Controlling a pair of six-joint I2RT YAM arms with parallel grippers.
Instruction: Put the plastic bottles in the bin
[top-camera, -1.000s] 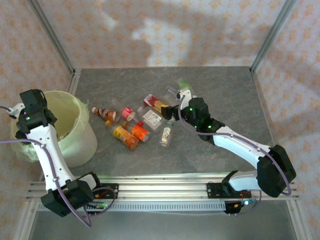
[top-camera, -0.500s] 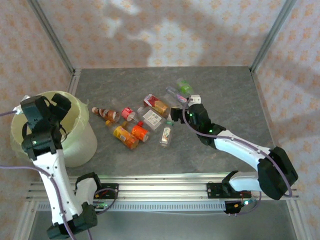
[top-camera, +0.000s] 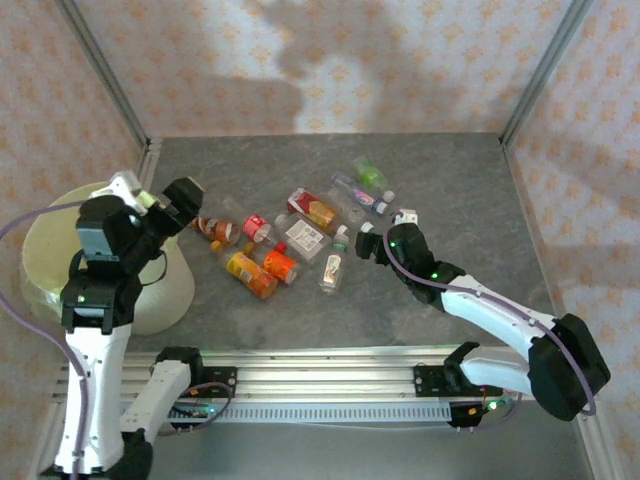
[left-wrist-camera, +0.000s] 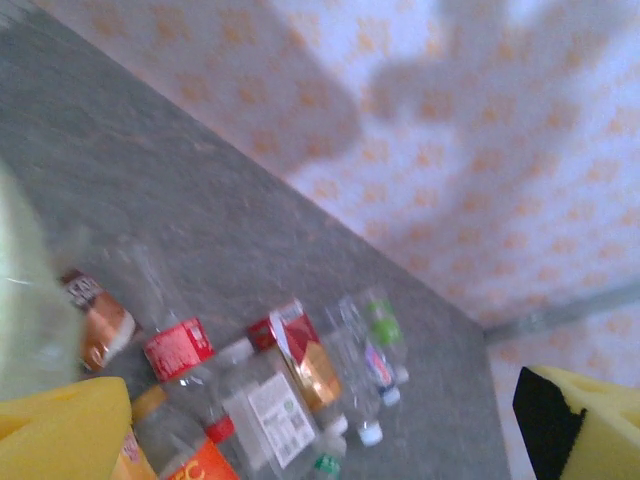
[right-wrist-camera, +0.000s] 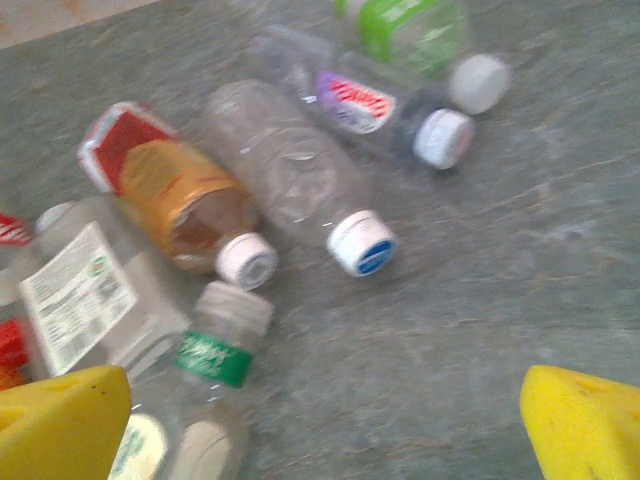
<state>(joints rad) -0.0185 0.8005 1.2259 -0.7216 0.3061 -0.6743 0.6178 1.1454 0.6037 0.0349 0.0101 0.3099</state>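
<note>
Desk (top-camera: 450, 180): grey and stone-patterned, walled on the far, left and right sides by orange-flowered panels; both arms are bolted along its near edge.
Bin (top-camera: 172, 290): large, round and lined with a pale yellow-green bag, it stands at the desk's left edge toward the near-left corner. The left arm hides most of its mouth, so I cannot tell what lies inside.
Left arm (top-camera: 95, 330): rises from the near edge and leans over the bin.
Right arm (top-camera: 490, 310): reaches from the near-right corner toward the desk's middle.
Left jaws: raised above the bin's right-hand rim and facing the bottles, spread wide, with nothing between the yellow pads (left-wrist-camera: 60, 430).
Right jaws: low over the desk just right of the pile, spread wide and empty; the wrist view shows bare desk between the yellow pads (right-wrist-camera: 585, 420).
Plastic bottles (top-camera: 300, 235): all lie on their sides in a loose pile at the desk's middle, outside the bin.
Brown bottle (top-camera: 213, 228): nearest the bin, just beside its wall.
Orange bottles (top-camera: 250, 273): two lie side by side on the pile's near side.
Red-and-gold bottle (top-camera: 315, 210): lies beside a clear blue-capped bottle (right-wrist-camera: 300, 175).
White-label bottle (top-camera: 305, 238): in the pile's centre.
Green-capped bottle (top-camera: 332, 270): closest to the right jaws.
Green-label bottle (top-camera: 370, 175): farthest toward the far edge, with a purple-label bottle (top-camera: 365, 195) beside it.
</note>
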